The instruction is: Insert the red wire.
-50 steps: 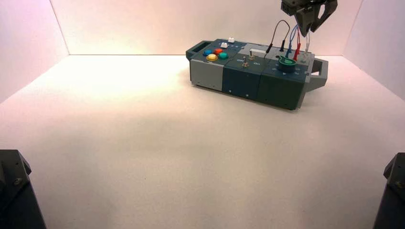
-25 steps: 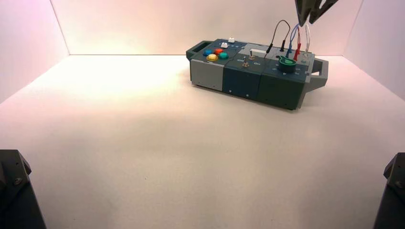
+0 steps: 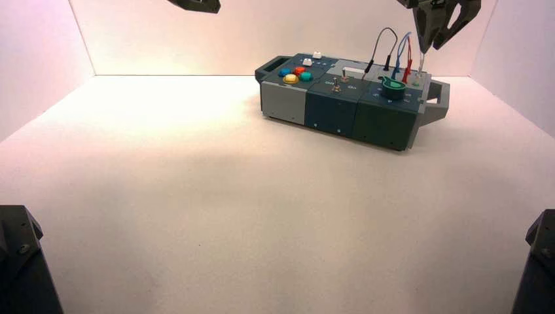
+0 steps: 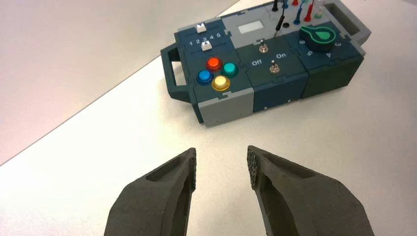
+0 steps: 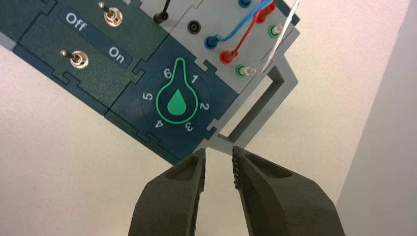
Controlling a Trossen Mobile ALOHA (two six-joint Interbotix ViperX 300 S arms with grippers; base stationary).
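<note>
- Your thin red wire (image 3: 409, 49) arches over the upper right of the high view, between the blue wire (image 3: 400, 44) and the white wire (image 3: 421, 60).
- In the right wrist view you can see both its short red plugs (image 5: 227, 56) at the red sockets on the light grey panel (image 5: 221, 27) — one at each end of the loop.
- Your right gripper (image 3: 430, 50), dark and tapered, hangs at the upper right of the high view, above the box's socket end. Its fingers stand apart with nothing between them.
- Your left gripper (image 4: 222, 149) shows only in part at the top edge of the high view, left of centre, well apart from the box. Its fingers are wide apart and hold nothing.
- The long dark box (image 3: 340, 101) with grey end handles sits slantwise at the upper right of the high view. Its red, blue, green and yellow round buttons (image 3: 290, 78) are toward its left end.
- The round dark knob with a green pointer (image 5: 177, 101) is near the other end — you can read its pointer between 6 and 1.
- You have the thin black wire (image 3: 385, 40) arching left of the blue one.
</note>
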